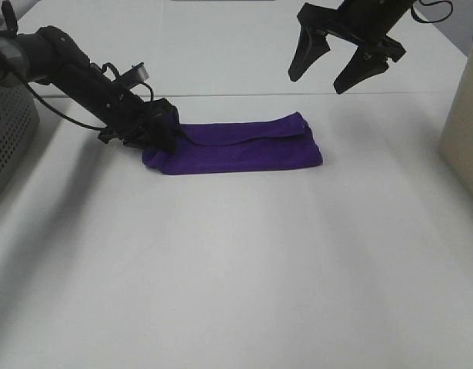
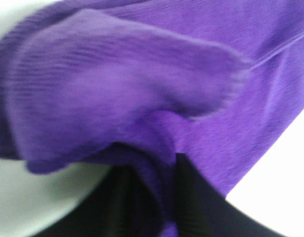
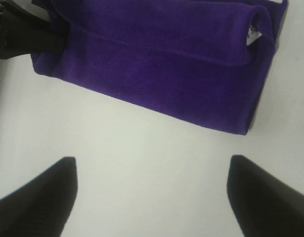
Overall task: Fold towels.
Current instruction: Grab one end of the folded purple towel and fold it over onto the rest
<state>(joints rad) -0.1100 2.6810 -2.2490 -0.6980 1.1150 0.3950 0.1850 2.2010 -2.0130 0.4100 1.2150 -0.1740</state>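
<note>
The deep purple towel (image 1: pixel 244 146) lies folded into a long strip on the white table (image 1: pixel 221 277). My left gripper (image 1: pixel 161 131) is low at the strip's left end, shut on a fold of the cloth. In the left wrist view the towel (image 2: pixel 156 84) fills the frame and is pinched between my black fingers (image 2: pixel 201 202). My right gripper (image 1: pixel 318 81) is open and empty, raised above and behind the towel's right end. The right wrist view shows the towel (image 3: pixel 156 64) with its white label (image 3: pixel 251 33), and both fingers (image 3: pixel 38 202) apart over bare table.
A grey perforated box (image 1: pixel 5 131) stands at the left edge. A beige container (image 1: pixel 463 115) stands at the right edge. The left arm also shows in the right wrist view (image 3: pixel 18 34). A table seam runs behind the towel.
</note>
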